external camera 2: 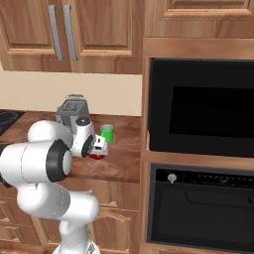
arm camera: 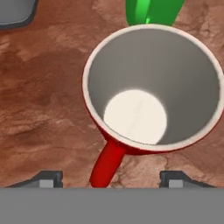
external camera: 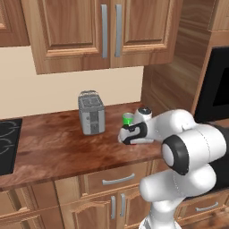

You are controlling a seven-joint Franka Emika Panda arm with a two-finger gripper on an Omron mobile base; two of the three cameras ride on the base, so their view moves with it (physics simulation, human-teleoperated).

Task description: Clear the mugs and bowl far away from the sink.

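Directly under the hand camera stands the red mug, upright on the wooden bench, its white inside open to view and its red handle running down between the two spread fingertips of the tool, which is wide apart and holds nothing. From the base views that mug is almost hidden behind the tool, only a red sliver showing at the right base view, while the green mug stands clear just beyond it. Those wider views also show the toaster to the left on the bench and the black wall oven to the right.
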